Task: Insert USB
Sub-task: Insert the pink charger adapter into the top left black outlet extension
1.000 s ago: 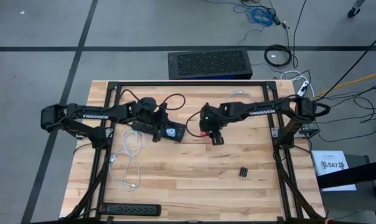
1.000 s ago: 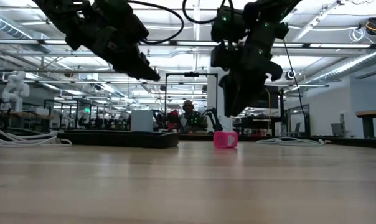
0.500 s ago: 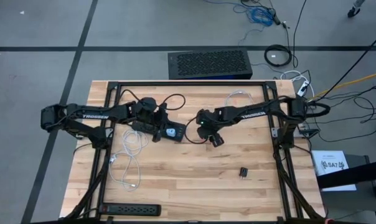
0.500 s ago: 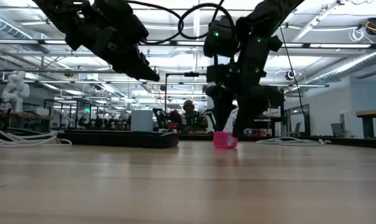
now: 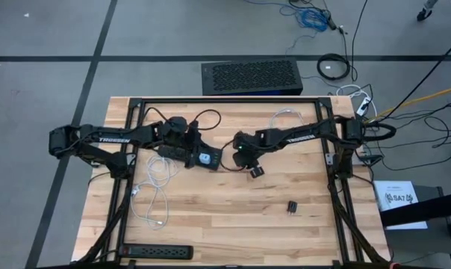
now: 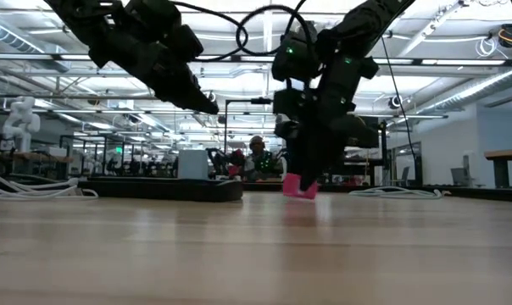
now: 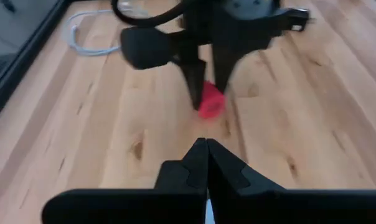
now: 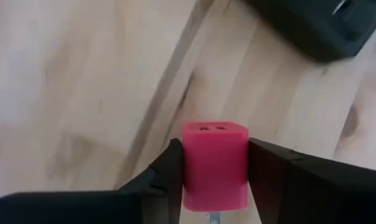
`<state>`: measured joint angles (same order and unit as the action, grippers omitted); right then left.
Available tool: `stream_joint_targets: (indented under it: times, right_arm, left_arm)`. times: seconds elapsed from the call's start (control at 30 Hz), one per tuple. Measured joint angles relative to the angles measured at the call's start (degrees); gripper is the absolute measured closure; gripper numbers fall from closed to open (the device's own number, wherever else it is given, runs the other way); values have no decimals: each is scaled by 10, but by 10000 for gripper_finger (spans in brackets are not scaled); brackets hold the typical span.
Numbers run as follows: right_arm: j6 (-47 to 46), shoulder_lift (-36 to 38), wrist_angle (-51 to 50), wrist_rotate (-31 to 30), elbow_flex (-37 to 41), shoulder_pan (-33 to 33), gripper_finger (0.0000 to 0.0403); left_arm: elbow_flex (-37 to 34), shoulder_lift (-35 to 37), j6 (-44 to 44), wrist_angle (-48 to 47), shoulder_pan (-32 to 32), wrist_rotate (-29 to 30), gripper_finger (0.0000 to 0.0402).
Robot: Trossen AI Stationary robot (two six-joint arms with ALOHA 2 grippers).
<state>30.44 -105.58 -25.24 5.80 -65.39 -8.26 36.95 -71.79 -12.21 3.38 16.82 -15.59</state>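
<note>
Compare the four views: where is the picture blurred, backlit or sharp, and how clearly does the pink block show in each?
Right wrist view: pink block sharp between the right hand's fingers, wood behind soft. Left wrist view: block motion-blurred, left hand crisp. Low view: arms backlit against bright ceiling lights, block tilted. High view: evenly lit, block hidden.

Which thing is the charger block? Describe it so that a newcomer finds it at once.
On the wooden table, look near the middle, just right of the black power strip. The right pincer grips a small pink USB charger cube: the only pink thing there.
</note>
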Motion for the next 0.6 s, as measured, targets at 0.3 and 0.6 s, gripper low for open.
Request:
stream_joint_targets:
  times: [0.3,0.6]
  right_arm:
    - [-109,12,153,49,38,-27,292]
    - [-235,87,388,48,156,-46,292]
  left_arm:
    - [0,51,48,-195,12,217,399]
    - [6,65,224,-448,15,328,400]
